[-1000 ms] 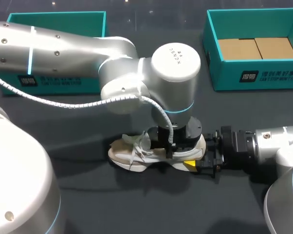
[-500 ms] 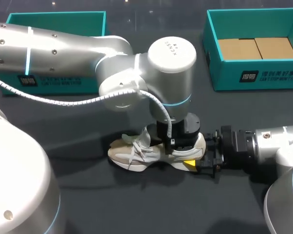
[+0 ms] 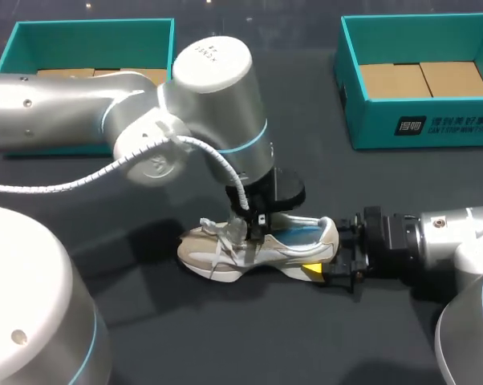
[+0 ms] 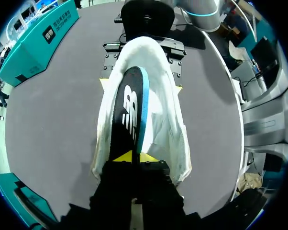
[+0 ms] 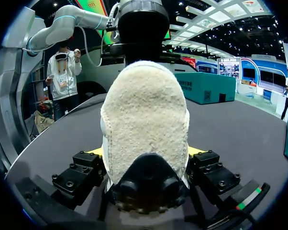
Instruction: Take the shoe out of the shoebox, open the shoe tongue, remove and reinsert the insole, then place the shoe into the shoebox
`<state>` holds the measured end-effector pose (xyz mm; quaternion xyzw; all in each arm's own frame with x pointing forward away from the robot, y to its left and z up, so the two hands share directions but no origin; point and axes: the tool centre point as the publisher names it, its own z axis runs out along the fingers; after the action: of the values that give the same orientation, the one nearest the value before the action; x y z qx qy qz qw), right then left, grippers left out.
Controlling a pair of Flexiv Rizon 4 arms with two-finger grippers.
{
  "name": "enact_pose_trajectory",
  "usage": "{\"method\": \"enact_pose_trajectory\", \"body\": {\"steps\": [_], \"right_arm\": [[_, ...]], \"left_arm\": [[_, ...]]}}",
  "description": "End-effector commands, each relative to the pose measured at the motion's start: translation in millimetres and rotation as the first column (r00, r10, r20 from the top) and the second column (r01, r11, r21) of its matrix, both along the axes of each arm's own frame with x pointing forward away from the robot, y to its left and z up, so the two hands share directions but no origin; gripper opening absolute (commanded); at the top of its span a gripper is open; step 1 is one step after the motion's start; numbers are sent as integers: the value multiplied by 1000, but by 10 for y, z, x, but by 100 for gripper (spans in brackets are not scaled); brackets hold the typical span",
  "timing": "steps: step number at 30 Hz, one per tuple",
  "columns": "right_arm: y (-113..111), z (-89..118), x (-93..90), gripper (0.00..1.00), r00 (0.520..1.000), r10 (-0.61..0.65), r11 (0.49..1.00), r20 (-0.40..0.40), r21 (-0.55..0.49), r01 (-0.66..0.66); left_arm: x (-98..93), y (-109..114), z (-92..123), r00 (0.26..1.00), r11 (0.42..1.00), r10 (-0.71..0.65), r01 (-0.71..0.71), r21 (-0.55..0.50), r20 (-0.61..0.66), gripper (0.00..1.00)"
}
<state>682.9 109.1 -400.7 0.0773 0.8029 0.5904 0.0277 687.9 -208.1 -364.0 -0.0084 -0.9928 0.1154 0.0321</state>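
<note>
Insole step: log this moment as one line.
left gripper shut on insole | right gripper shut on shoe heel | insole tilted up inside shoe

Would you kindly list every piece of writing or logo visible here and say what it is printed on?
Right shoebox, front wall: a white logo and a line of characters, too small to read.
Left arm's joint cap: small lettering, too blurred to read.
Insole, standing on edge in the shoe: a large white brand logo, not spelled out here.
Nothing else is legible.
</note>
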Motion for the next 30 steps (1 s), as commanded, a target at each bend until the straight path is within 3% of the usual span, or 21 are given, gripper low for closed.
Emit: {"method": "enact_pose_trajectory", "body": {"steps": [1,16,30], "right_arm": [[6,3,-19,0,1000,0,1000,-2,-6,0],[6,3,-19,0,1000,0,1000,-2,-6,0],[6,3,-19,0,1000,0,1000,-2,-6,0]], "left_arm": [[11,137,80,1000,992,-11,10,-129,-12,0],[0,-338,398,996,968,-59,73,-242,65,0],[5,-217,364,997,970,-34,50,-240,69,0]]}}
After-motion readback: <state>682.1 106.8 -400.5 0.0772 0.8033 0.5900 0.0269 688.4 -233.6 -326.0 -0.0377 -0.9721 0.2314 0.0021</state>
